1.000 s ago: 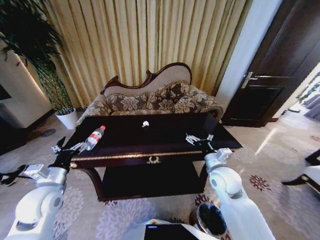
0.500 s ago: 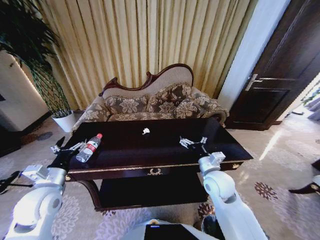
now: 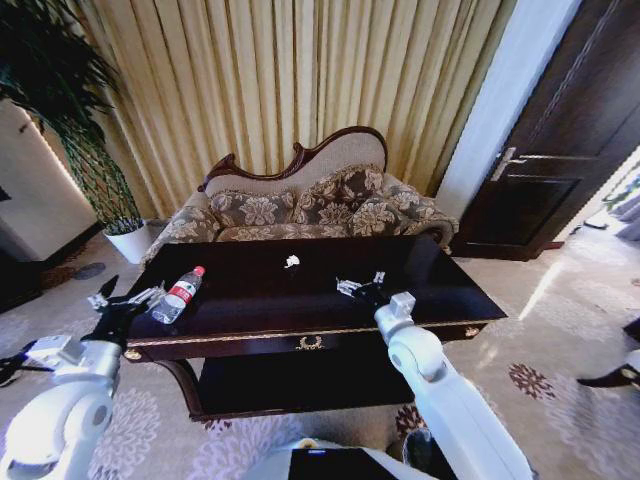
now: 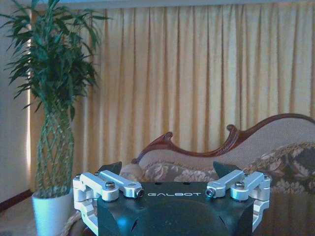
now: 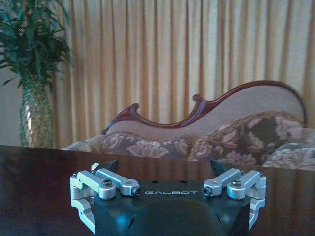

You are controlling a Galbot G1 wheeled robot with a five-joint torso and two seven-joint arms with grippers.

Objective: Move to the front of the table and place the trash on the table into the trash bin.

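Note:
The dark glossy table (image 3: 450, 290) stands in front of me, with the sofa behind it. A clear bottle with a red cap (image 3: 178, 295) lies near the table's left end, and a white crumpled scrap (image 3: 292, 262) rests toward the far middle. My left gripper (image 3: 125, 300) hovers open at the left end, just left of the bottle. My right gripper (image 3: 358, 287) is open and empty, low over the tabletop right of centre. In the wrist views, both the left gripper (image 4: 167, 172) and the right gripper (image 5: 163, 166) have spread fingers with nothing between them. The trash bin is hidden.
A patterned sofa (image 3: 300, 210) sits close behind the table, in front of gold curtains. A tall plant in a white pot (image 3: 132, 238) stands at the far left. A dark door (image 3: 560, 150) is at the right. Patterned carpet surrounds the table.
The whole view shifted as the robot closed in on the table. My right gripper has moved left over the tabletop toward the middle. My left arm has drifted slightly left.

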